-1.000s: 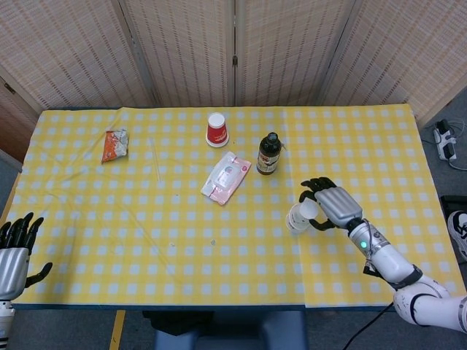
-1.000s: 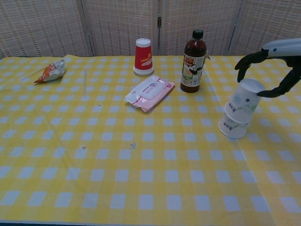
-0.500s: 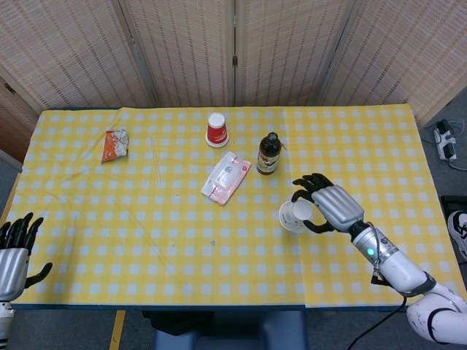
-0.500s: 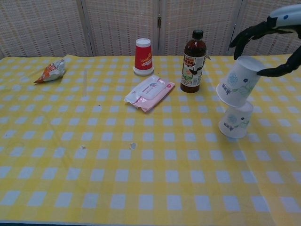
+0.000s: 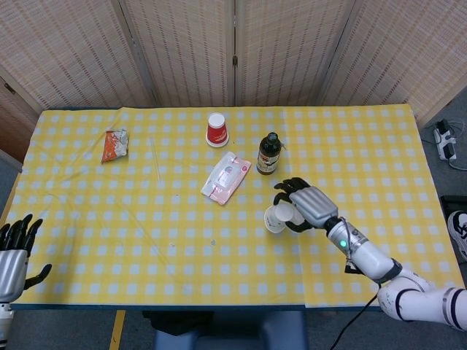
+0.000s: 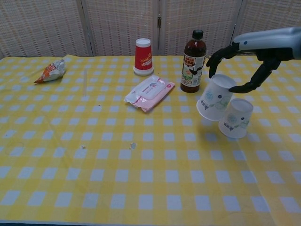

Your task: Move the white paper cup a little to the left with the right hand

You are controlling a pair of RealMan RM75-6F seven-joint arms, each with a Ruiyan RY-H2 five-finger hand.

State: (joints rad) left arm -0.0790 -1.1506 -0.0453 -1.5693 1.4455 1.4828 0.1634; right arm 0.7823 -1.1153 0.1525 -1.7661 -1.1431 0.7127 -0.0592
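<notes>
My right hand point(image 6: 254, 44) grips a white paper cup point(image 6: 215, 97) from above by its upturned base. The cup is mouth down, tilted and slightly off the yellow checked cloth. A second white paper cup point(image 6: 236, 118) with the same print stands mouth down on the cloth just right of it. In the head view the right hand point(image 5: 306, 205) holds the cup point(image 5: 276, 217) below the dark bottle, and the second cup is hidden under the hand. My left hand point(image 5: 14, 249) hangs open and empty over the table's near left corner.
A dark bottle point(image 6: 194, 61) stands just behind the held cup. A pink wipes pack point(image 6: 149, 93) lies to its left, a red cup point(image 6: 143, 56) stands behind that, and a snack bag point(image 6: 51, 71) lies at the far left. The table's front edge point(image 5: 219, 305) is near.
The right hand lifted the upper white cup off the one beneath it and carried it left and down beside it. The lower cup and the left hand stayed put.
</notes>
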